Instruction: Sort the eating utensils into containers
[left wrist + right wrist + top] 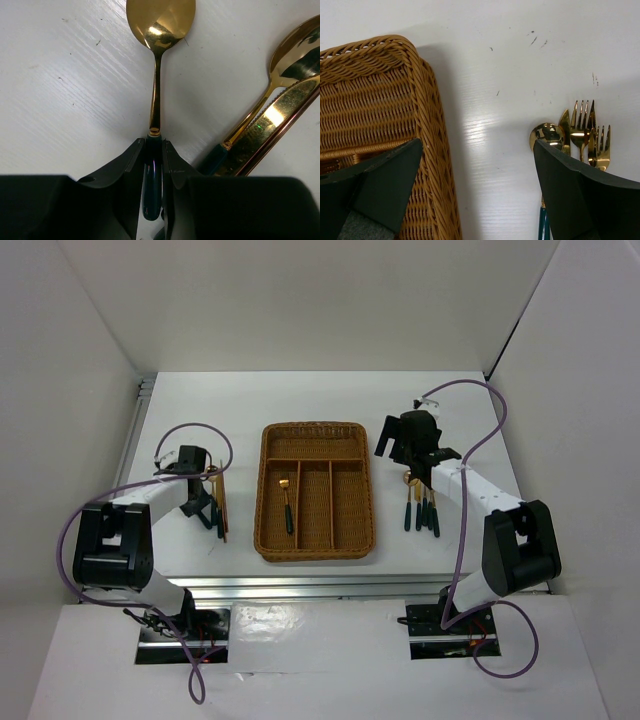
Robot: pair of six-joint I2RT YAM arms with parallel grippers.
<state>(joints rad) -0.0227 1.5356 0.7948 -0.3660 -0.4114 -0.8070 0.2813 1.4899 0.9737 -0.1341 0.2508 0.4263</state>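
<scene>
Jaws of my left gripper (pixel 154 150) are pressed onto the dark green handle of a spoon (pixel 155 95), gripping it just below the joint with the gold neck. The spoon lies flat on the white table (pixel 60 90), its bowl pointing away from my wrist. Just to its right lie a second spoon (pixel 295 47) and a gold knife (pixel 272 120). Along the blade's edge runs a thin copper-brown rod (pixel 294 120), probably a chopstick, though the close view does not settle it. In the top external view, the left gripper (pixel 203 508) sits at this cluster, left of the wicker tray (pixel 264 502) and apart from its wall.

Jaws of my right gripper (pixel 476 145) are spread wide, with bare table showing between them. One finger (pixel 380 185) hangs over the tray's right rim (pixel 427 100). The other finger (pixel 585 195) hangs over a second group of utensils (pixel 420 505) lying on the table right of the tray. That group shows a small spoon bowl (pixel 545 134), a knife tip (pixel 565 122) and two forks (pixel 581 125) side by side, all heads pointing to the far side.

Tray contents: one green-handled utensil (pixel 287 505) lies lengthwise in the left long slot, gold head toward the far end.
</scene>
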